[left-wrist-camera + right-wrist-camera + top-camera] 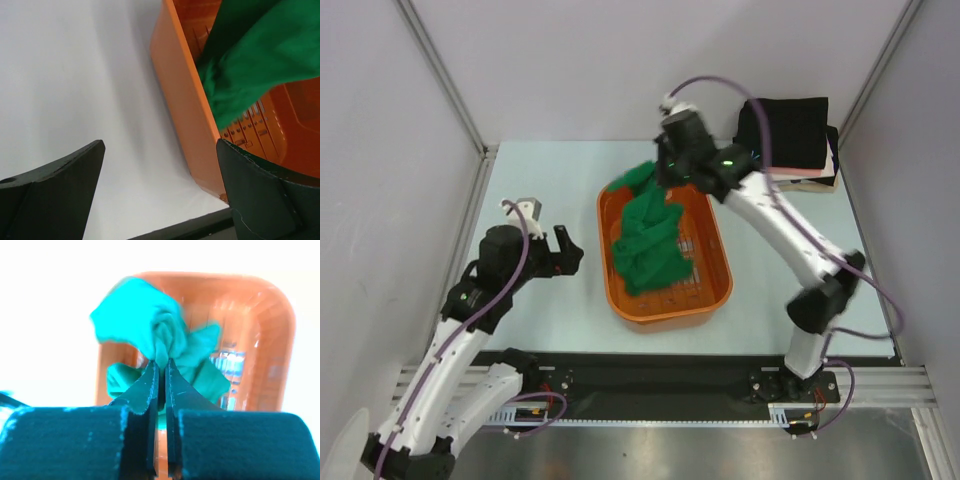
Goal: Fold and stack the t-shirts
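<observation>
My right gripper (160, 365) is pinched tight on a bunch of the green t-shirt (645, 235), holding it above the far end of the orange basket (718, 300), which sits mid-table. Most of the cloth hangs down into the basket. I judge the high grip is meant to lift the shirt clear of the basket walls so it can be spread flat. My left gripper (568, 255) hovers toward the left edge beside the basket, jaws wide apart and empty, probably placed to take a second corner. A folded black t-shirt (790, 125) tops the stack in the far right corner.
</observation>
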Controlling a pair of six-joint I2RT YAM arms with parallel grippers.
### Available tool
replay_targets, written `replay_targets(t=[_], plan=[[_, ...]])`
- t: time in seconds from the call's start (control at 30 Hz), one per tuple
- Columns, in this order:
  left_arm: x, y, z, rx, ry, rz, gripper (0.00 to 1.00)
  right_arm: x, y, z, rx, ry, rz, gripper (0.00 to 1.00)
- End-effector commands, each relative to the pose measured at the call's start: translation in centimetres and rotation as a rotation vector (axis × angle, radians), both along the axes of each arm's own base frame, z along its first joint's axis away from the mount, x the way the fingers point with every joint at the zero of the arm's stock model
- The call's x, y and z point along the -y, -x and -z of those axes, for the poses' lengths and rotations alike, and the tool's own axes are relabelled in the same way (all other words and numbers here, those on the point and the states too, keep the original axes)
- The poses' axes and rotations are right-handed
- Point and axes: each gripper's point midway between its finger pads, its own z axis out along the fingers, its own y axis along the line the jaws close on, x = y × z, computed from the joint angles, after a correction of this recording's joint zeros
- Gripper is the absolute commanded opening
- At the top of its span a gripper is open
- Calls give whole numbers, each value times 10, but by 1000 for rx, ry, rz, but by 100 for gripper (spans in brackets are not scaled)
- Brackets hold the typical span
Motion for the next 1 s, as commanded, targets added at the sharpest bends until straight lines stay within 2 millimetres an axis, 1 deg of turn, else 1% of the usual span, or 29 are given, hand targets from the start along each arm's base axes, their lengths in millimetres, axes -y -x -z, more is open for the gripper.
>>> replay_targets(t=[0.0,0.03,0.07,0.1,0.13,0.17,0.2,0.23,0.27,0.3,0.33,0.37,0.4,0.43,0.47,0.5,0.53,0.57,0.6,0.63,0.67,0.73,0.77,0.8,0.83,0.9,0.93,0.97], plan=[[32,-10,-22,37,75,106,100,83,41,-146,285,-166,119,0],[39,-16,-13,3,66,118,100,97,47,-157,315,-183,143,0],[47,-17,-11,-10,60,142,100,125,68,-188,394,-240,180,0],[54,-20,-11,-17,56,157,100,146,72,-195,421,-248,227,0],[61,-28,-3,-43,40,166,100,161,79,-195,430,-253,256,0],[70,-30,1,-58,31,190,100,182,98,-213,482,-292,283,0],[74,-35,-2,-63,26,194,100,202,103,-218,504,-298,324,0],[78,-42,14,-119,-6,187,98,213,112,-222,509,-296,338,0],[77,-48,19,-137,-29,167,96,223,119,-227,520,-298,356,0],[78,-53,16,-142,-35,162,91,234,134,-238,553,-313,368,0],[80,-57,21,-164,-48,160,71,243,142,-244,568,-309,381,0],[82,-62,32,-200,-69,160,61,249,149,-248,582,-306,393,0],[84,-66,31,-211,-70,156,51,254,155,-250,591,-301,401,0],[86,-68,34,-236,-71,148,27,258,159,-249,585,-288,407,0],[79,-77,45,-263,-115,97,15,260,159,-246,580,-282,413,0],[79,-81,40,-267,-124,81,1,260,160,-243,572,-272,411,0],[76,-85,40,-278,-139,58,0,261,161,-240,563,-268,414,0],[73,-90,40,-288,-147,32,0,259,159,-231,544,-257,409,0],[68,-98,37,-297,-162,0,0,257,158,-227,536,-255,405,0],[63,-103,38,-313,-165,-27,0,256,158,-225,534,-260,401,0],[49,-112,36,-327,-148,-89,0,252,155,-217,510,-261,392,0],[28,-127,33,-357,-135,-170,0,245,152,-211,492,-275,372,0],[2,-137,32,-373,-99,-260,0,239,152,-207,476,-285,352,0],[-10,-146,28,-371,-68,-296,0,235,148,-196,448,-287,345,0],[-37,-155,30,-388,-11,-377,0,231,145,-193,440,-296,337,0],[-62,-170,24,-365,56,-450,0,220,143,-184,409,-313,302,0],[-93,-176,25,-372,113,-548,0,215,138,-174,382,-317,298,0],[-107,-181,21,-359,136,-597,0,210,138,-169,365,-324,278,0]])
